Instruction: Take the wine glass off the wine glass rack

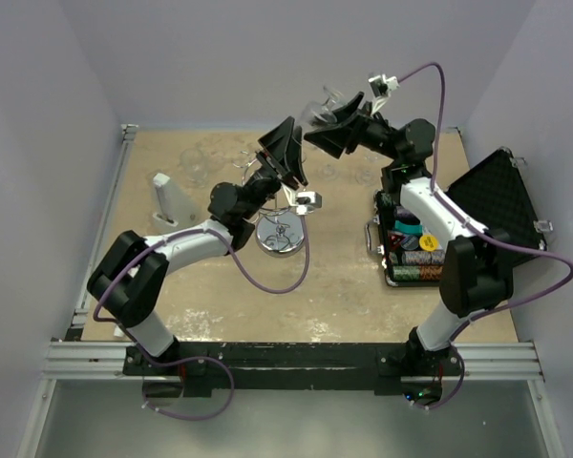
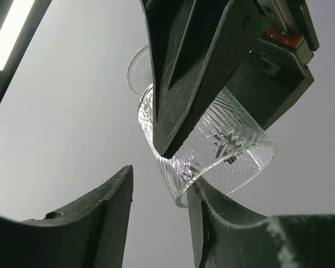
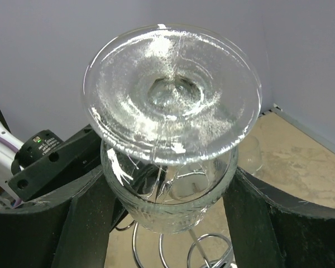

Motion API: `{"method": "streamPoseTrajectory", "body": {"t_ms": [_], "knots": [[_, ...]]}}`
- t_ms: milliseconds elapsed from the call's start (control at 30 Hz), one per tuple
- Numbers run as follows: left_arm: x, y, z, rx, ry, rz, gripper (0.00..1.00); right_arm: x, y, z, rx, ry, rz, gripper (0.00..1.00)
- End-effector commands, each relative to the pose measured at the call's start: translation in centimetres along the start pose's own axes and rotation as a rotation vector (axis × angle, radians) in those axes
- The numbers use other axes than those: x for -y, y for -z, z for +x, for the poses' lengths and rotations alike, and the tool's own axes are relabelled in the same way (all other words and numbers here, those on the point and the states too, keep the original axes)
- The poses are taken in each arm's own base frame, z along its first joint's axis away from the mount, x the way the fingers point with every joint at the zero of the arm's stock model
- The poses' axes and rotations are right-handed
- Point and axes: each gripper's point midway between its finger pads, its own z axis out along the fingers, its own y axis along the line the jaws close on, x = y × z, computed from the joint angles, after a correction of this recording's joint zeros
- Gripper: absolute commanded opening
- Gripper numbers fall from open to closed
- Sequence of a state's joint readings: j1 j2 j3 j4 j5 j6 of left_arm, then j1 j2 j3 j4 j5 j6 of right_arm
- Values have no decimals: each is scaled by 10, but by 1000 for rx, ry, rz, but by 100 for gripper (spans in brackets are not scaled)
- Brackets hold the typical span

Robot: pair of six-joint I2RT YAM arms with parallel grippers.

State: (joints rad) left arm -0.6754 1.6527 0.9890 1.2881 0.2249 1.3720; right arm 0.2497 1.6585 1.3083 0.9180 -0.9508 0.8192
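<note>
A: What sits nearest?

B: The wine glass rack (image 1: pixel 282 234), upright on the table (image 1: pixel 353 305). Above it the left gripper (image 2: pixel 162 178) has its jaws parted, gripping nothing, right by the glass's rim.

A: And the glass?

B: The wine glass (image 3: pixel 173 111) hangs foot-up in the air, clear of the rack, with the right gripper (image 3: pixel 167 190) clamped around its bowl. I'd judge it light, slick and brittle: take the bowl gently, never the thin rim. Farther back, another glass (image 1: pixel 196 164) stands on the table.
</note>
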Motion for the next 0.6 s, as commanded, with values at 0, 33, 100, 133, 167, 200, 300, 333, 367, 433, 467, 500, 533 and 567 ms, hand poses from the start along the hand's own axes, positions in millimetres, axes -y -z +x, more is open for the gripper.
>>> {"method": "streamPoseTrajectory", "body": {"t_ms": [0, 33, 100, 133, 167, 200, 300, 333, 367, 433, 467, 500, 533, 567], "knots": [[-38, -2, -5, 1, -31, -87, 44, 0, -4, -21, 70, 44, 1, 10], [-37, -2, -4, 1, -31, -85, 42, 2, -4, -19, 66, 33, 5, 10], [-35, -3, -5, 3, -36, -80, 38, 5, -4, -17, 62, 20, 10, 11], [-35, -3, -4, 2, -37, -81, 36, 5, -4, -17, 60, 18, 11, 12], [-35, -3, -5, 4, -37, -82, 34, 7, -4, -17, 60, 13, 16, 13], [-35, -3, -5, 5, -37, -82, 31, 8, -5, -17, 59, 14, 21, 14], [-32, -4, -3, -4, -37, -69, 13, 11, -4, -15, 57, 10, 33, 15], [-31, -5, -2, -8, -38, -61, 2, 12, -4, -15, 58, 10, 34, 15], [-30, -6, -2, -7, -43, -58, 0, 13, -4, -14, 57, 2, 40, 16], [-30, -7, -2, -9, -45, -58, 0, 15, -3, -13, 58, 0, 48, 20], [-32, -8, -1, -10, -47, -61, 0, 17, -3, -14, 60, -4, 57, 24], [-33, -9, -1, -11, -47, -63, 0, 17, -3, -14, 61, -7, 61, 32], [-33, -10, 0, -14, -45, -66, 0, 18, -3, -14, 63, -6, 65, 41], [-35, -11, 1, -19, -41, -73, 0, 18, -3, -15, 65, -5, 67, 48]]}}
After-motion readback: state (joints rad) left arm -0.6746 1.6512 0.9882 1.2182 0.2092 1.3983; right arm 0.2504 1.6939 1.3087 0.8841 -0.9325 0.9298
